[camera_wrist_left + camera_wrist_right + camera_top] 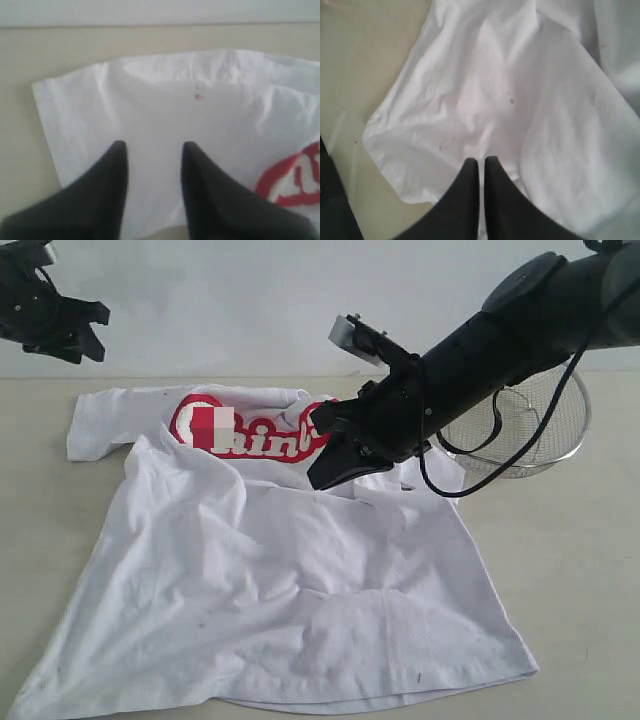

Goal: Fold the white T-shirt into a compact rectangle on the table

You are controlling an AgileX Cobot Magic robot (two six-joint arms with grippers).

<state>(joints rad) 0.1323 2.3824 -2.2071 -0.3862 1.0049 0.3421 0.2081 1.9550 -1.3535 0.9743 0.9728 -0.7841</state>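
Observation:
The white T-shirt [300,580] lies rumpled on the table [570,570], its lower part drawn up over the body. The red-outlined lettering [255,432] shows at the far edge. My right gripper [325,475] hangs low beside the lettering, shut on nothing above the shirt. In the right wrist view the cloth [495,90] lies spread out below the closed gripper [482,159]. My left gripper [62,325] is raised at the far left, open. In the left wrist view the left gripper [152,145] hovers above a flat sleeve [175,100], holding nothing.
A round wire-mesh basket [545,430] stands at the back right, partly behind the right arm, with the arm's cable looping in front of it. Bare table [20,75] borders the sleeve on the left. A pale wall runs behind the table.

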